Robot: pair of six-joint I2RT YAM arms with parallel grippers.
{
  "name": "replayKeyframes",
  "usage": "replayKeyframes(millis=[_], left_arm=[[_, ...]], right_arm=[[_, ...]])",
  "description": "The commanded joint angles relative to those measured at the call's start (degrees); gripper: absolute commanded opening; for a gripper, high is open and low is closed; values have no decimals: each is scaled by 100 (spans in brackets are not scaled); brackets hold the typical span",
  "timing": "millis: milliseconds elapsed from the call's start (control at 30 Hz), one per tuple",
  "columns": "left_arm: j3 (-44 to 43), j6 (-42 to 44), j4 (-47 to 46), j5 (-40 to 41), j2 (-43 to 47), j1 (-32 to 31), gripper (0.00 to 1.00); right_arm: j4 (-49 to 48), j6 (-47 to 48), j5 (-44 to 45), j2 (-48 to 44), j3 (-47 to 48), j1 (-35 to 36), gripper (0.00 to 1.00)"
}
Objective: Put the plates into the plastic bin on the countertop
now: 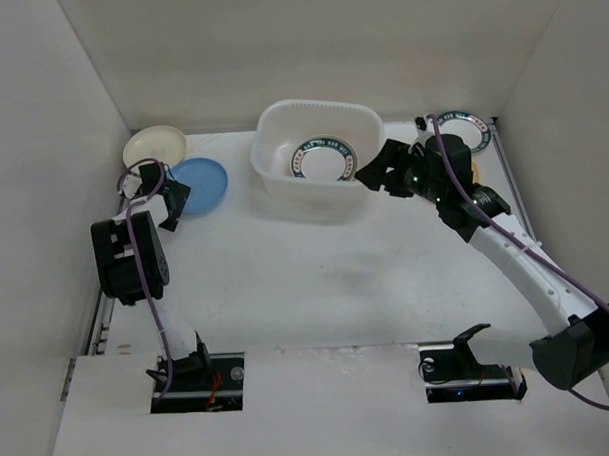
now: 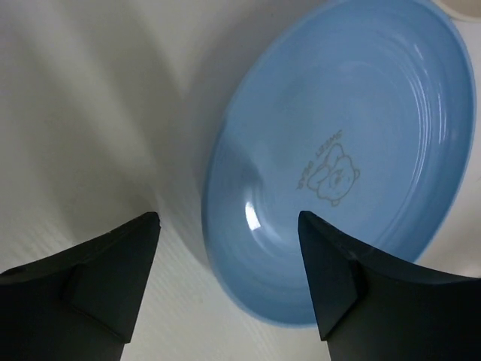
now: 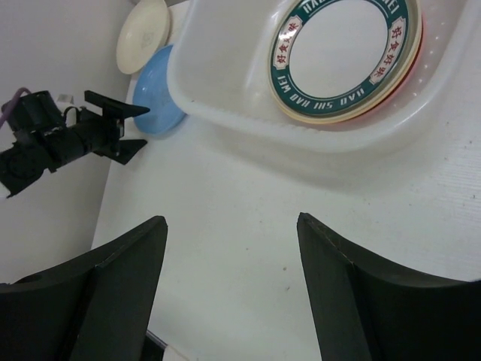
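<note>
The plastic bin [image 1: 281,124] sits on the white table [image 1: 317,288], near the back wall. Inside it is a small pile of plates. The top one is a white plate with a dark green ring [image 1: 322,159] and letters on the ring. The right wrist view shows a yellow edge and a pink edge peeking out under it. The right fingers [image 1: 374,166] are just beside the right side of the bin. They are open wide and hold nothing. On the left of the bin, a blue plate [image 1: 198,185] lies flat on the table. A little bear is drawn in the middle of it. A cream plate [image 1: 154,146] lies right next to it, closer to the back corner. The left fingers [image 1: 177,204] are at the near edge of the blue plate. They are open wide too, with nothing in their grip. One more ringed plate [image 1: 463,125] lies in the far right corner, partly hidden by the right arm [image 1: 516,256].
</note>
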State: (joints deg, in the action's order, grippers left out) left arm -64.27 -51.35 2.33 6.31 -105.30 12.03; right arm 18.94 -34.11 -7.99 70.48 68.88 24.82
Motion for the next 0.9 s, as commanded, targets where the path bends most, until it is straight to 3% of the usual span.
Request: replayKeyframes(millis=[0, 300, 433, 633, 767, 867], left_arm=[[-322, -226, 48, -68, -298, -21, 70], [-227, -252, 251, -199, -396, -126, 11], [160, -165, 207, -314, 157, -161, 2], [547, 204, 408, -384, 1923, -276, 1], [-13, 328, 549, -936, 2750, -65, 2], [-952, 459, 716, -1516, 2734, -143, 3]], right_arm=[[-312, -69, 69, -350, -94, -52, 76], [-329, -114, 61, -439, -191, -236, 75], [-382, -149, -18, -324, -147, -245, 75], [-505, -166, -238, -192, -191, -289, 75], [-549, -184, -344, -192, -217, -359, 75], [-549, -193, -274, -324, -270, -456, 75]])
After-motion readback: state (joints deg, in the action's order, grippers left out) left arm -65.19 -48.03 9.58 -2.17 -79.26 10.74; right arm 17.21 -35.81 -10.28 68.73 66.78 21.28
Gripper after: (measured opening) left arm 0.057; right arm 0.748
